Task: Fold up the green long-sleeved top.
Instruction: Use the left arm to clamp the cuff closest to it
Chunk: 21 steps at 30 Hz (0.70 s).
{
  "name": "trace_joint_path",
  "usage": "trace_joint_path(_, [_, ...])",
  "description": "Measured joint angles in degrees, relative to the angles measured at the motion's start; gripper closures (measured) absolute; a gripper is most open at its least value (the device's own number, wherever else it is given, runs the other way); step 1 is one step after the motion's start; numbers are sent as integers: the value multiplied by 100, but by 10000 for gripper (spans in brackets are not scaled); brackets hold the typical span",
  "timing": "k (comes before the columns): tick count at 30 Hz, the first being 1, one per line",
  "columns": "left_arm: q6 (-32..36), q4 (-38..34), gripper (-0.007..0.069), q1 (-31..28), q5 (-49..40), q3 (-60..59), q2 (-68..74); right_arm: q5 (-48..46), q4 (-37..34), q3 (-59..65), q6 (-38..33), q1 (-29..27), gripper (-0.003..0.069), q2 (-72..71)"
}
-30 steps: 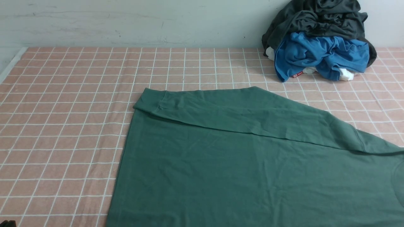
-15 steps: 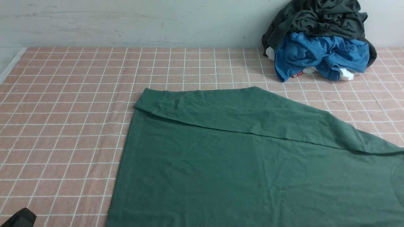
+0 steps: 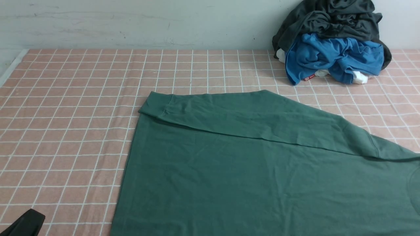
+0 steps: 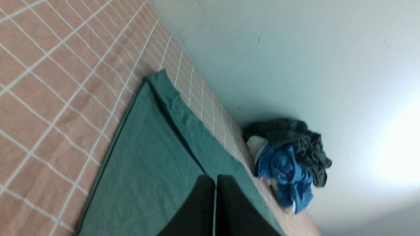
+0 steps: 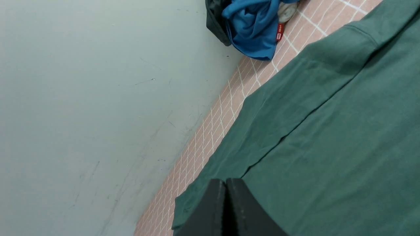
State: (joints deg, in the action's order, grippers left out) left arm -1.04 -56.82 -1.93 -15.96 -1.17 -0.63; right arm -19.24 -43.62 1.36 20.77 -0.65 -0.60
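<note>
I see my left fingers [image 4: 197, 209] and right fingers [image 5: 210, 213] clenched, empty — a shallow pinch on the green top [image 3: 262, 177] could drag its folded sleeve [image 3: 249, 114] askew.

the green long-sleeved top [image 3: 262, 170] runs off the front view's bottom and right edges. only a dark tip of the left gripper [image 3: 32, 218] shows at the bottom corner. white cloth [image 3: 360, 78] lies mostly buried under the blue garment [image 3: 331, 57], its red label [image 3: 309, 77] unreadable.
</note>
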Motion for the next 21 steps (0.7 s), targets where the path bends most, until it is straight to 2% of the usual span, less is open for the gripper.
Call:
trace_joint_path(4, [1152,130,627,0,-742,591,0,-230,108,-61,-575,0,673,0])
trace_joint_path(7, [1924,471,627,0,-1486,1321,168,-513,479,-560,-1368,0,673,41])
trace_joint_path(9, [2005,701,627,0,-1783,1597,429,-544,713,-945,-1646,0,673,202])
trace_joint_path(13, [2097,2144,627,0,-3017,2859,2012,-1130,1950,-2509,-2408,5,673,1687])
trace_joint_path(16, [2092,2878,627,27,-3560,3474,2808,-1777,2580,-3473,-2616,27,673,2556])
trace_joint_path(19, [2092,3796,621,348,-4514,4318,3868,-3066,2988,-4601,-2729,384,673,3770])
trace_joint_path(20, [2092,3837,621,381,-4563,4349,3923,-3137,2988,-4649,-2734,420,673,3770])
trace_joint_path(21, [2088,4146,603,695,-4894,4515,4377,-3736,3033,-4988,-2784,821,673,4203])
